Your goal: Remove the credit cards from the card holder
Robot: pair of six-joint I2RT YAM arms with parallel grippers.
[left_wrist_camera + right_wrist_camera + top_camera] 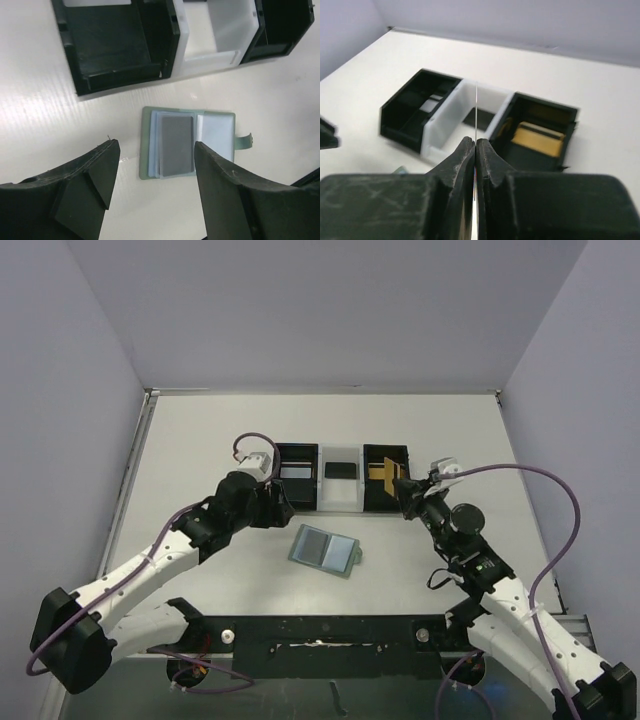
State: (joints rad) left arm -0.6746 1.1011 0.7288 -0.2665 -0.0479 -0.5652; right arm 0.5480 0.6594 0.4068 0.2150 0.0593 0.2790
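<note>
**A:** 2 sets of fingers first. The left fingers (95, 175) are spread apart with nothing between them, hanging above the card holder (145, 150). The right fingers (462, 165) are clenched on a thin card (476, 110). It shows edge-on, but from above it looks gold.

**B:** And the holder?

**A:** It lies open and flat on the bench (60, 125), just in front of a row of 3 boxes, with its side tab (245, 141) sticking out. 1 dark grey card (177, 145) sits at a pale blue pocket. I cannot tell whether it is tucked in or lying loose. The other pocket (216, 140) looks empty.

**B:** How will that card handle?

**A:** I'd judge it light, stiff and slick. Lying flat, it offers almost no edge. It is probably best taken at a short end and pinched across its faces. The soft, light holder may well slide or lift along with it.

**B:** Further back?

**A:** There is a pale card (429, 104) in the left black box (395, 117). A black card (484, 119) is in the white box (442, 120), and a gold card (537, 140) is in the right black box (532, 159).

**B:** Any writing?

**A:** None that can be read, and no brand or label.
</note>
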